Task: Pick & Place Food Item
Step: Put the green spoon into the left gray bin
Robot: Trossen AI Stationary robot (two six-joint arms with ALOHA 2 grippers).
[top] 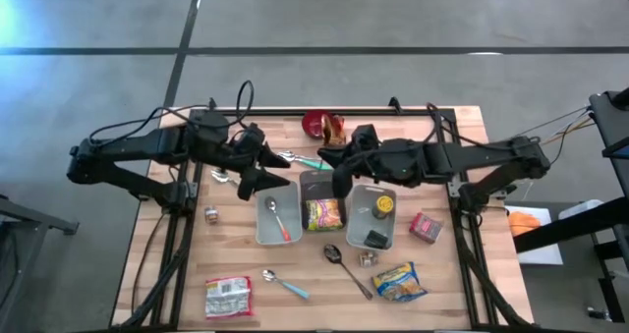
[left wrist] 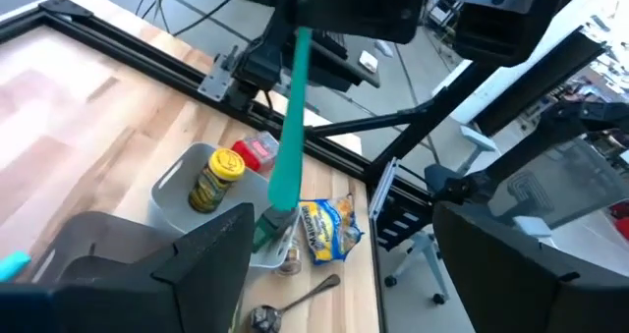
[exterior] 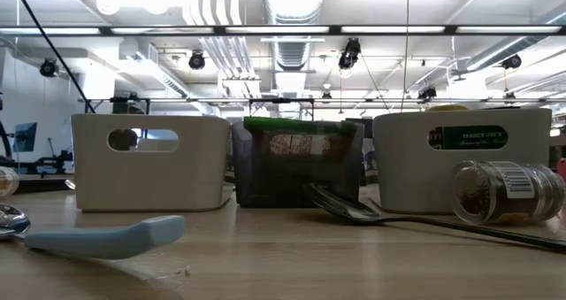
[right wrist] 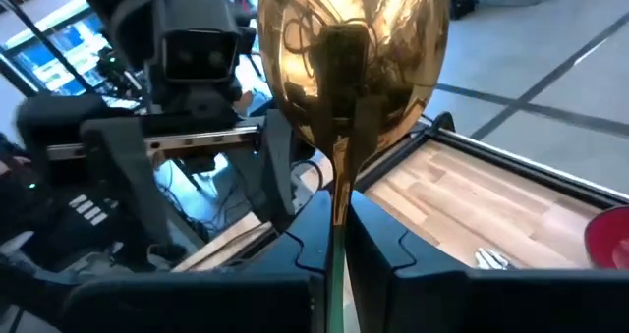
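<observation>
Your right gripper (top: 329, 160) is clamped shut on a teal-handled spoon (top: 307, 160), whose gold bowl (right wrist: 354, 63) fills the right wrist view. It hangs just behind the dark middle bin (top: 320, 200), the landmark here. Your left gripper (top: 257, 173) has its fingers spread wide and holds nothing; it hovers to the left of that bin, at the back of the left white bin (top: 277, 213). The food packet (top: 323, 214) lies inside the dark middle bin. The right white bin (top: 371, 215) sits beside it.
</observation>
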